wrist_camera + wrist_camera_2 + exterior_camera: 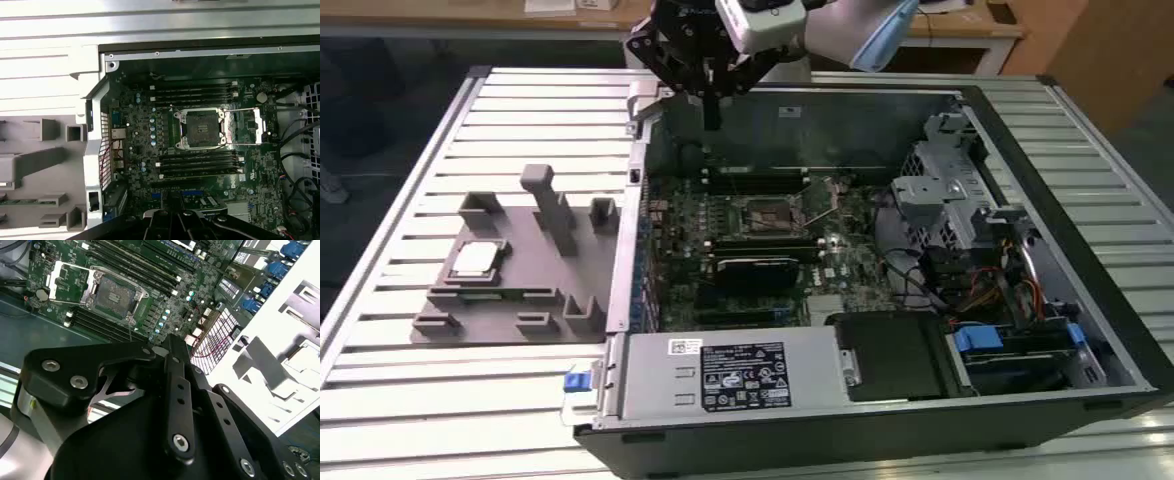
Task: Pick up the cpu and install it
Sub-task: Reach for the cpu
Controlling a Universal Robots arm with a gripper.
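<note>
A computer case (881,110) is set on a slatted table (400,400). In the exterior view, a holder tray (520,300) is placed at the case's nine o'clock, with the cpu (476,258) laid on the tray's nine o'clock side. The socket (770,213) is seated in the motherboard (847,262) inside the case. The gripper (711,122) is held above the case's eleven o'clock corner.

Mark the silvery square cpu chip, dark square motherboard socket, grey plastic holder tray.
silvery square cpu chip (476,258): exterior view, metal top.
dark square motherboard socket (201,129): first wrist view, centre.
grey plastic holder tray (534,270): exterior view, bare base.
</note>
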